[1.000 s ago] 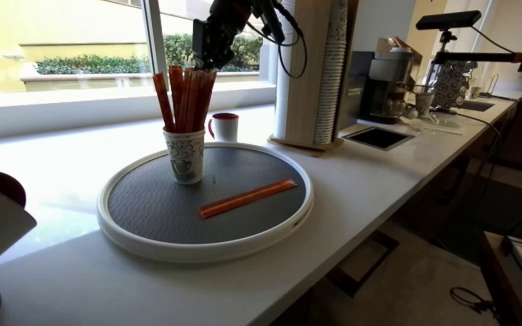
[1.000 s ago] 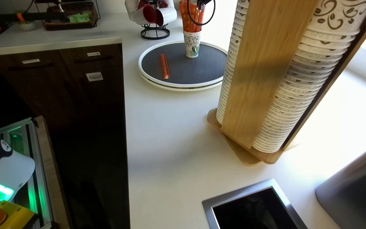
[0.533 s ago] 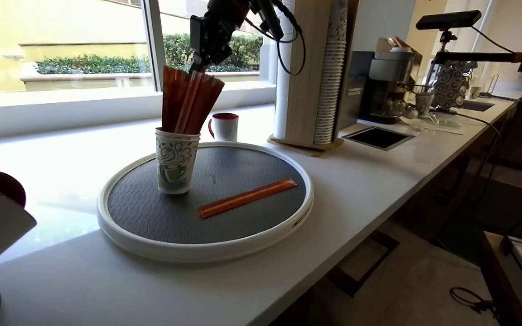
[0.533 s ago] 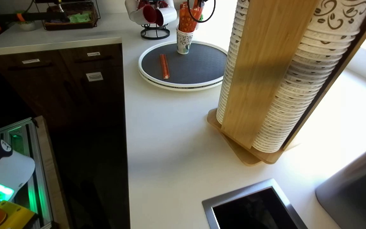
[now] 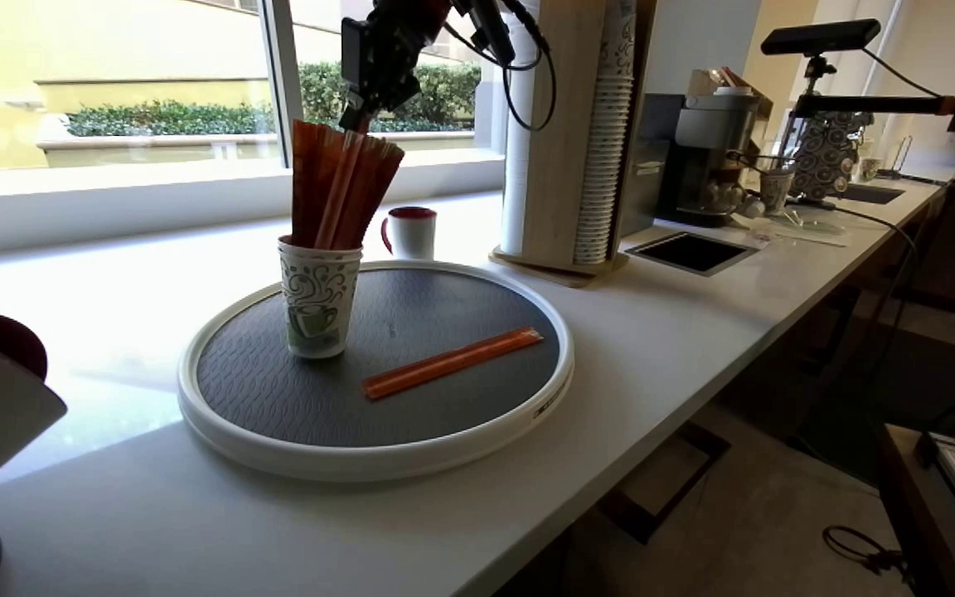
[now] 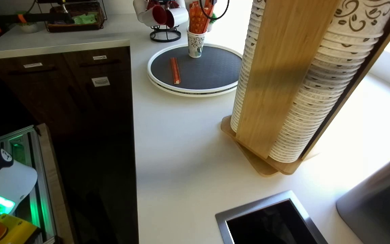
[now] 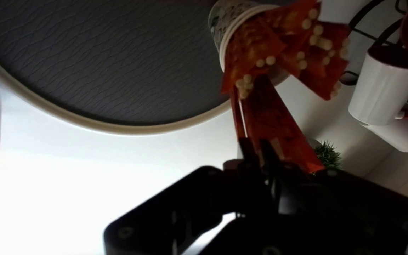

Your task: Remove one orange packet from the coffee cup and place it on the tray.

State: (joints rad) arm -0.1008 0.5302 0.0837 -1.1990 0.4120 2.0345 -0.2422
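The white printed coffee cup [image 5: 320,298] stands on the left part of the round tray [image 5: 378,462], leaning slightly; it also shows in an exterior view [image 6: 195,44]. It holds a bunch of orange stick packets [image 5: 336,186], also in the wrist view [image 7: 271,46]. A separate orange packet [image 5: 453,362] lies flat on the tray's dark surface. My gripper [image 5: 357,120] is just above the bunch. In the wrist view its fingertips [image 7: 257,143] are nearly together around an orange packet [image 7: 260,120], whose lower end is in the bunch. How many sticks are pinched is unclear.
A white-and-red mug [image 5: 415,236] stands behind the tray. A tall wooden holder [image 5: 556,149] with stacked paper cups stands beside it. A mug rack [image 6: 165,34] stands on the tray's other side. A small plant [image 7: 328,154] is behind the packets.
The gripper has moved slightly left in an exterior view. The cup and its packets have shifted left and toward that camera, mostly in the earlier half second. The lying packet has not moved.
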